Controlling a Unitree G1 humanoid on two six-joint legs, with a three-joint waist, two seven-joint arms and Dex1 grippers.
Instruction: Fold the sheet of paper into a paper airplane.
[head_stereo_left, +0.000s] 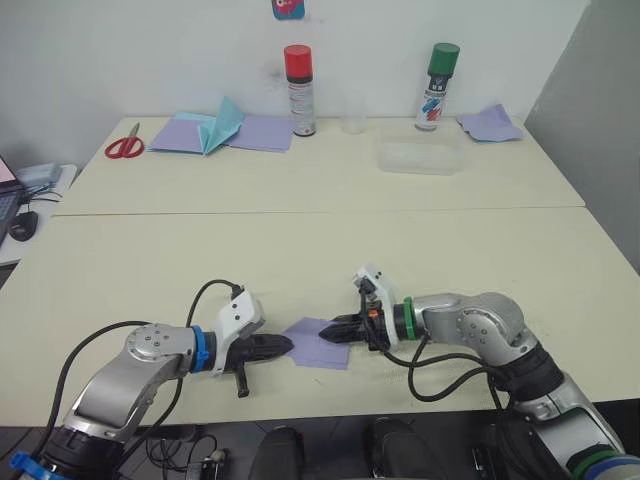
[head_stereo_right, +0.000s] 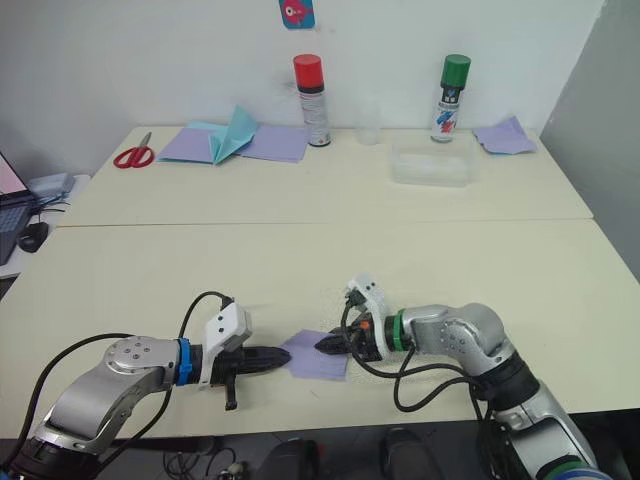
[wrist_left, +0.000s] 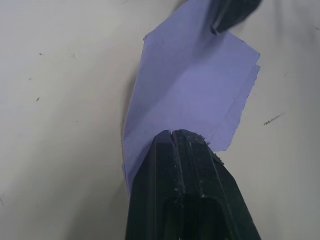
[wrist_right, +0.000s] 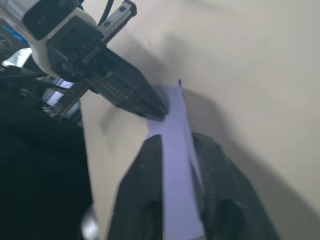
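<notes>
Between the two grippers, near the front edge of the cream table (head_stereo_left: 150, 250), lies the sheet of paper (head_stereo_left: 318, 343), a small lavender piece already folded into layers. The left gripper (head_stereo_left: 284, 345) reaches it from the left with its black fingers pressed together, their tip resting on the paper's left edge; the left wrist view shows those closed fingers (wrist_left: 187, 165) lying on top of the sheet. The right gripper (head_stereo_left: 330, 331) comes in from the opposite side and is closing on the paper's right edge: in the right wrist view the purple strip (wrist_right: 176, 165) runs between its two fingers.

Well beyond both grippers, along the wall, stand a red-capped spray can (head_stereo_left: 299, 90) and a green-capped spray can (head_stereo_left: 437, 86), with red-handled scissors (head_stereo_left: 125, 145), a teal folded paper (head_stereo_left: 222, 126) on flat lavender sheets (head_stereo_left: 262, 132), and a clear plastic box (head_stereo_left: 420, 156).
</notes>
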